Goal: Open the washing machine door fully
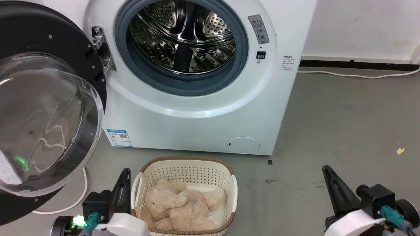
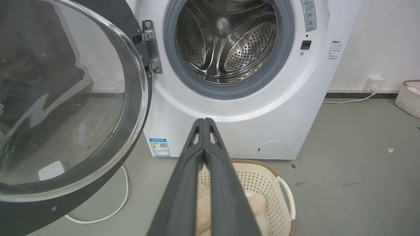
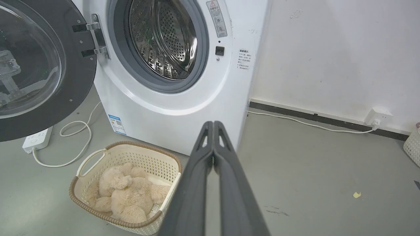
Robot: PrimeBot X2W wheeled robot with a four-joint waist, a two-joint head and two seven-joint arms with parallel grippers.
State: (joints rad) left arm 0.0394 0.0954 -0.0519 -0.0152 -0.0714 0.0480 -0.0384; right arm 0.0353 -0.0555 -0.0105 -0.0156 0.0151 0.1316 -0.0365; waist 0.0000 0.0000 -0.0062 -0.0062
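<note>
Two grippers, no grasp: holding the left gripper (image 1: 126, 171) and the right gripper (image 1: 325, 168) clenched on nothing, high over the floor (image 1: 344, 124). Seeing the washing machine door (image 1: 46, 114) standing wide on its hinge (image 1: 102, 49), lying up and left of the left gripper, apart from it, well apart from the right.

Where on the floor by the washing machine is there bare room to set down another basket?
Roomiest: the grey floor right of the washing machine, between the basket and the yellow scrap. Crowded on the left: the open door overhangs a looped white cable, and the basket sits close before the machine.
</note>
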